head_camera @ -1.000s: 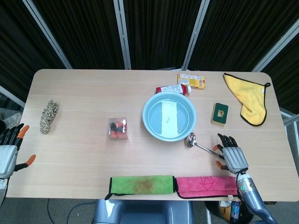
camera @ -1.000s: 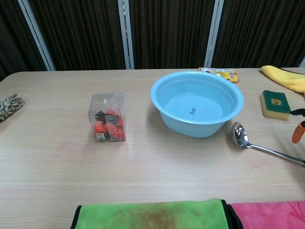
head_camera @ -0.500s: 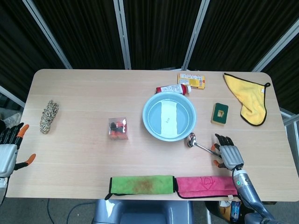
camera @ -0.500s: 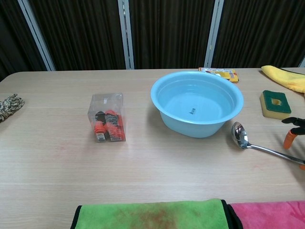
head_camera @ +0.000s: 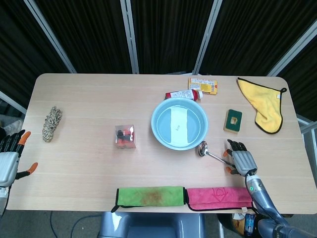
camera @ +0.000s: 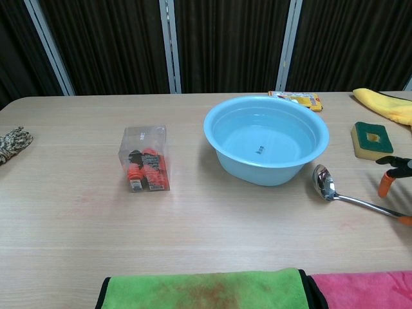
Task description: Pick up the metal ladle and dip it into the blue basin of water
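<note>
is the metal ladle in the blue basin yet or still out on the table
Out: the metal ladle lies flat on the table beside the blue basin.

Bright, even overhead light w/ soft shadows, sharp focus (glare on water (head_camera: pixel 178 124)), dark backdrop.

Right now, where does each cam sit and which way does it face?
Head view: high above the near table edge, looking steeply down on the whole table; shows the left hand at the left edge and the right hand over the metal ladle handle.
Chest view: low at the near edge, looking across toward the curtains; only the right hand's fingers show.
Shared: blue basin, ladle, right hand.
</note>
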`<state>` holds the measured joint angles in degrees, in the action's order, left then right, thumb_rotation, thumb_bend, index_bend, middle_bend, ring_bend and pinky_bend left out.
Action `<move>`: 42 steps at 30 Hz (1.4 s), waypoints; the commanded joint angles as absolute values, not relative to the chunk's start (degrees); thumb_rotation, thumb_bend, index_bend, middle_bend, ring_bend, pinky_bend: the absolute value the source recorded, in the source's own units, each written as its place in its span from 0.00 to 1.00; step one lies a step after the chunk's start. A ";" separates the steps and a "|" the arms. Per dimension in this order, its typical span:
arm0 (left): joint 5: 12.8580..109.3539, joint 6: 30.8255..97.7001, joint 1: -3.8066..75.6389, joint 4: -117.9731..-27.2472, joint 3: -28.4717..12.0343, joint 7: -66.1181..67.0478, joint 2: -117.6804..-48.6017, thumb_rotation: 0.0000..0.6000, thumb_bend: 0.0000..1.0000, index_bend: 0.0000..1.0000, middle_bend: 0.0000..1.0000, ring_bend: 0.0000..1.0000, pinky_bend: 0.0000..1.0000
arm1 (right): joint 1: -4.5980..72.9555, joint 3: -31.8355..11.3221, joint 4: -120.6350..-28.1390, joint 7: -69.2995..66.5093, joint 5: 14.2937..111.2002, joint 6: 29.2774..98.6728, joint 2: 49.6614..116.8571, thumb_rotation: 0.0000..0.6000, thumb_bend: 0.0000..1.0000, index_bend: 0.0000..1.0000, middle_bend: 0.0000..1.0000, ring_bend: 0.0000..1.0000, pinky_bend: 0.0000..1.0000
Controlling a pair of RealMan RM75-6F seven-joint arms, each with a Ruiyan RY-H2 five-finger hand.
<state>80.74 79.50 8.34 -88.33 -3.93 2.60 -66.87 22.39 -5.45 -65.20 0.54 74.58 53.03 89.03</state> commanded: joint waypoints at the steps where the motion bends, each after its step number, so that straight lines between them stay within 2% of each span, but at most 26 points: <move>1: 80.65 79.48 8.37 -88.30 -3.96 2.67 -66.93 1.00 0.24 0.00 0.00 0.00 0.00 | 22.64 -5.53 -64.79 0.37 74.29 52.66 89.21 1.00 0.25 0.37 0.00 0.00 0.00; 32: 79.64 79.15 8.63 -87.94 -4.21 3.22 -67.18 1.00 0.24 0.00 0.00 0.00 0.00 | 24.08 -4.69 -59.28 -2.99 73.82 49.99 92.00 1.00 0.25 0.37 0.00 0.00 0.00; 42: 79.64 79.42 8.54 -87.92 -4.28 2.91 -67.04 1.00 0.24 0.00 0.00 0.00 0.00 | 24.47 -4.49 -58.09 -2.87 73.93 49.61 92.98 1.00 0.26 0.47 0.00 0.00 0.00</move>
<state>79.64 79.41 8.55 -87.91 -4.27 2.92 -67.05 24.45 -4.48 -58.11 -2.90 73.94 49.61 92.96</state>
